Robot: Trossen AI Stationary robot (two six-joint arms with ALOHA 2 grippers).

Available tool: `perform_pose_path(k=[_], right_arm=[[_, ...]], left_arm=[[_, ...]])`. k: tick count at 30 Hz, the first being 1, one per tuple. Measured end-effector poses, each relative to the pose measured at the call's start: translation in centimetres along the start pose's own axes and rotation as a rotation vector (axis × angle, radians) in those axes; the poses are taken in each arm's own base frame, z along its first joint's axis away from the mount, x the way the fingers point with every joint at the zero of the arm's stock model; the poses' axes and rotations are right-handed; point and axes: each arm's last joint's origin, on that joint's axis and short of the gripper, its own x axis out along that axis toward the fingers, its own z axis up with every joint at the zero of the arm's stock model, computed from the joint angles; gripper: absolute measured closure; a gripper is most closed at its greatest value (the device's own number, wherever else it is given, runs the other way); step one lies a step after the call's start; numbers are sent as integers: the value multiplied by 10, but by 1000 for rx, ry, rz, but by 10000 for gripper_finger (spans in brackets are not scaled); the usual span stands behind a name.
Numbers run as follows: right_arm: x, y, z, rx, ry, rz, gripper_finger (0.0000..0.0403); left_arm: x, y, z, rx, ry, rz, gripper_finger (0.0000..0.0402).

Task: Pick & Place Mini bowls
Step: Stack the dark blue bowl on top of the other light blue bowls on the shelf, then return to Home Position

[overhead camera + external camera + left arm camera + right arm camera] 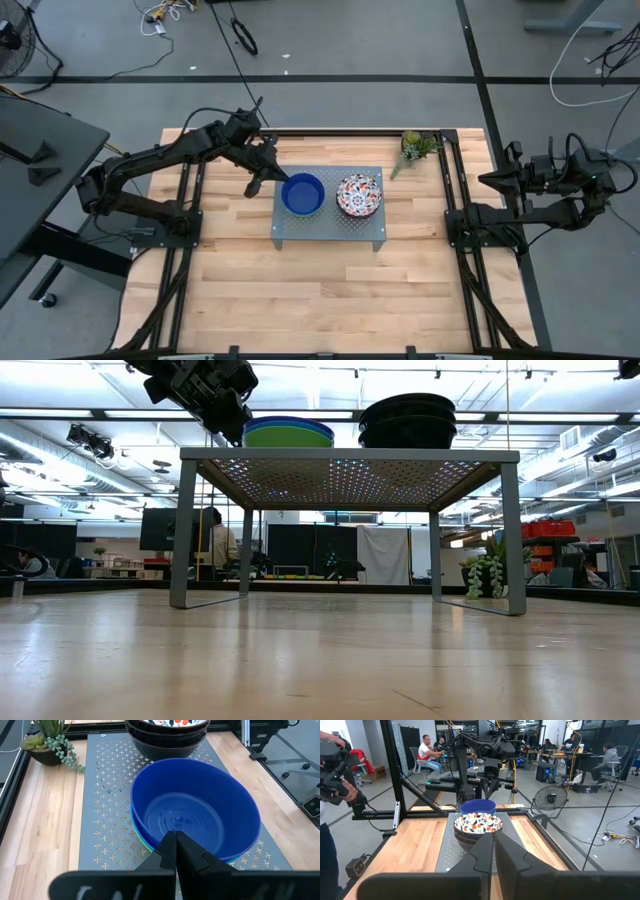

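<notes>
On your grey perforated stand (328, 232), the plain plastic bowl stack (303, 194), dark blue on top, sits beside the floral bowl stack (359, 194). Your left gripper (254, 187), fingers closed and empty, hovers at the stand's blue-bowl edge; the right gripper (493, 851), closed, waits well apart.

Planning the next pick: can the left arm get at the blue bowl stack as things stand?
Probably yes. The left gripper hangs right beside the blue bowl stack on the grey stand, fingers shut, with nothing between them.
</notes>
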Motion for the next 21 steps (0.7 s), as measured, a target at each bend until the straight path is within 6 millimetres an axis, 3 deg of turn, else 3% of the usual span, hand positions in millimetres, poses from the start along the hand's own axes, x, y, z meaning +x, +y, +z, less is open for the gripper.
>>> perform_pose_path(k=[11, 21], right_arm=[[0, 0, 0, 0, 0, -1, 380], [0, 0, 0, 0, 0, 0, 380]], left_arm=[[-5, -4, 4, -46, -32, -23, 401], [1, -38, 20, -92, -38, -35, 402]])
